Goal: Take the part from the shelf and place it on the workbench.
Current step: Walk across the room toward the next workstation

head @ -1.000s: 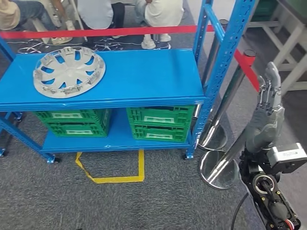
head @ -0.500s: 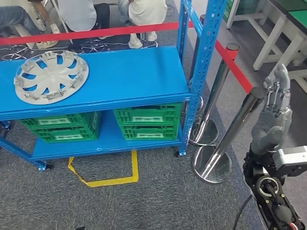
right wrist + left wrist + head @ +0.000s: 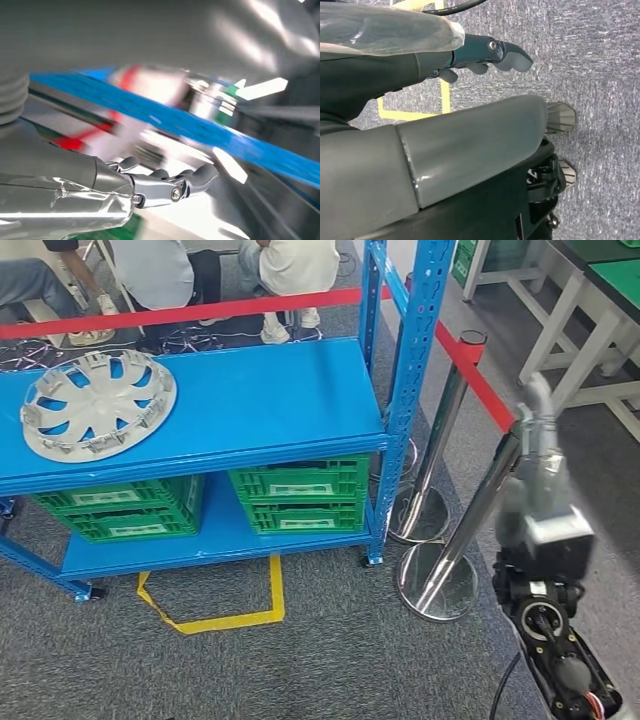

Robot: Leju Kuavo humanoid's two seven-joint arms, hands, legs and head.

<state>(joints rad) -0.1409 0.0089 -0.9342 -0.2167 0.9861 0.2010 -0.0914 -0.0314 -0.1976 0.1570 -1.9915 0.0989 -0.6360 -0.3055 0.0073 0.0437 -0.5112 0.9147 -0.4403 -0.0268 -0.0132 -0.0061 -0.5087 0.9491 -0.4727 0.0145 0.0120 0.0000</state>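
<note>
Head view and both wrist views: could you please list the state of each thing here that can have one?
wheel cover: lying flat on the top shelf, untouched.
green crates: stowed on the lower shelf, side by side.
right hand: raised beside the rack, holding nothing, fingers extended.
left hand: hanging over the carpet, holding nothing, fingers apart.
red belt barrier: stretched taut between posts.
</note>
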